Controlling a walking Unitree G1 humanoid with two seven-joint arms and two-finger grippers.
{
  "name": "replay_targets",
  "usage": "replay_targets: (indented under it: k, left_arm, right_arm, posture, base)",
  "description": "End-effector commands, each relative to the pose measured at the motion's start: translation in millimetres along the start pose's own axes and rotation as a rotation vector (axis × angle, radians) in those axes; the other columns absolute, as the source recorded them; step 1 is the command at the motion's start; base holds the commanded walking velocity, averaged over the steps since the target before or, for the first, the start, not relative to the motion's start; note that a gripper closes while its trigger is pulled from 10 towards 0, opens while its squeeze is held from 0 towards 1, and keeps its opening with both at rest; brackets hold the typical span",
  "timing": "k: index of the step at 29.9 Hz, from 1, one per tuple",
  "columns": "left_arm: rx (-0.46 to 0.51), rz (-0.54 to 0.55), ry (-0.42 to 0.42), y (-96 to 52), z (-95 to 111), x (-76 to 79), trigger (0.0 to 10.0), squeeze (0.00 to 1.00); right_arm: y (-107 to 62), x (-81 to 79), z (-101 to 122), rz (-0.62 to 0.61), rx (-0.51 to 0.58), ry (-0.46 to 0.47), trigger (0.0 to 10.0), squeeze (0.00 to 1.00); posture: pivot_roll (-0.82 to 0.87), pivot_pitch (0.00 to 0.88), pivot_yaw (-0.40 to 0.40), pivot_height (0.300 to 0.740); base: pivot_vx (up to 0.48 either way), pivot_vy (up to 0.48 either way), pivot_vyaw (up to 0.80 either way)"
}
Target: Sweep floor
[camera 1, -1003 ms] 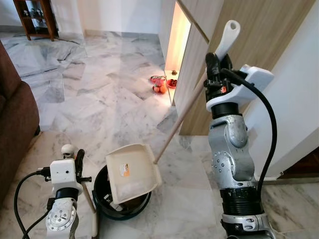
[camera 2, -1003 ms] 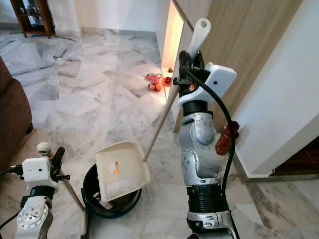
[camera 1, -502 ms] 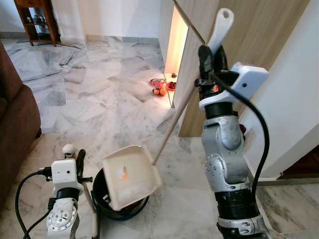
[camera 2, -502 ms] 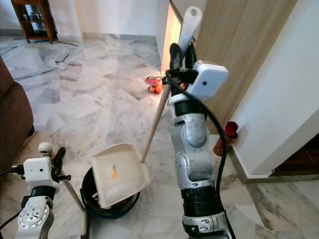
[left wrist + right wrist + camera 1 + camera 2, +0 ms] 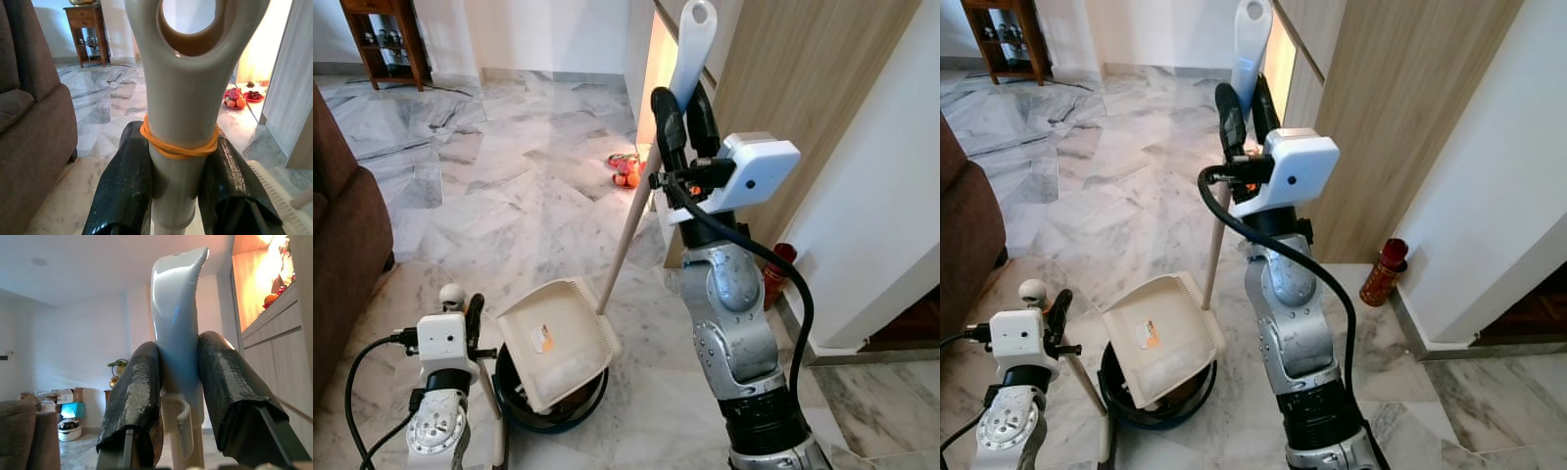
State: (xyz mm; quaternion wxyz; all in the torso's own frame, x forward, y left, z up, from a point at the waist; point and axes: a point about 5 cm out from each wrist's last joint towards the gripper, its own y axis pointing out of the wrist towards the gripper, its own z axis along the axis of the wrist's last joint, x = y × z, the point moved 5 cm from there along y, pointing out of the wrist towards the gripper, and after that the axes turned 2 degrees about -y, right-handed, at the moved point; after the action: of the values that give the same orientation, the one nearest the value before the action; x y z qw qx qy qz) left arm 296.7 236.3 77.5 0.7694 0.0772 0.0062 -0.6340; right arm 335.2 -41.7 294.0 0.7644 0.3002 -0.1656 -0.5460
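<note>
In the left eye view, the right gripper [image 5: 679, 110] is raised high, its two black fingers pinching the pale handle of a long-handled dustpan [image 5: 556, 340]. The wooden shaft slants down from the gripper to the cream pan, which is tilted over a black bin [image 5: 540, 403] on the marble floor [image 5: 499, 196]. Low on the robot's left, the left gripper [image 5: 468, 315] holds the top of a broom handle [image 5: 451, 294] just beside the bin. A brown sofa [image 5: 342, 235] stands at the far left, a plate of fruit [image 5: 626, 171] lies on the floor by the lit wooden cabinet [image 5: 783, 88], and a red bottle [image 5: 774, 274] stands at the foot of the white wall.

The right eye view gives the same scene: the dustpan pan [image 5: 1157, 338] sits tipped above the bin, and the red bottle [image 5: 1383, 271] stands well apart from it.

In the left wrist view, the left gripper's fingers [image 5: 124, 191] are pressed against both sides of the cream broom handle, which has an orange rubber band [image 5: 178, 147] around it and a hanging hole at its end. A wooden side table [image 5: 90, 34] stands behind.

In the right wrist view, the right gripper's fingers [image 5: 134, 396] clamp the white dustpan handle [image 5: 177, 333] between them.
</note>
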Motion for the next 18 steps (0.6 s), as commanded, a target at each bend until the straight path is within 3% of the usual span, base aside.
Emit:
replay_targets:
  k: [1, 14, 18]
  left_arm:
    - [0.036, -0.021, 0.003, 3.2, 8, 5.8, 10.0, 0.0]
    - [0.033, -0.023, 0.003, 2.9, 8, 6.2, 10.0, 0.0]
    - [0.034, -0.025, 0.004, 2.9, 8, 6.3, 10.0, 0.0]
  right_arm:
    - [3.6, -0.4, 15, -0.024, 0.061, 0.029, 10.0, 0.0]
    - [3.4, 14.4, 8, -0.079, 0.022, 0.037, 10.0, 0.0]
    - [3.2, 18.2, 5, -0.094, 0.009, 0.04, 10.0, 0.0]
  posture:
    - [0.05, 0.039, -0.081, 0.74]
    - [0.05, 0.042, -0.081, 0.74]
    - [0.05, 0.044, -0.08, 0.74]
  base:
    - [0.0, 0.341, 0.0]
    - [0.0, 0.372, 0.0]
    - [0.0, 0.0, 0.0]
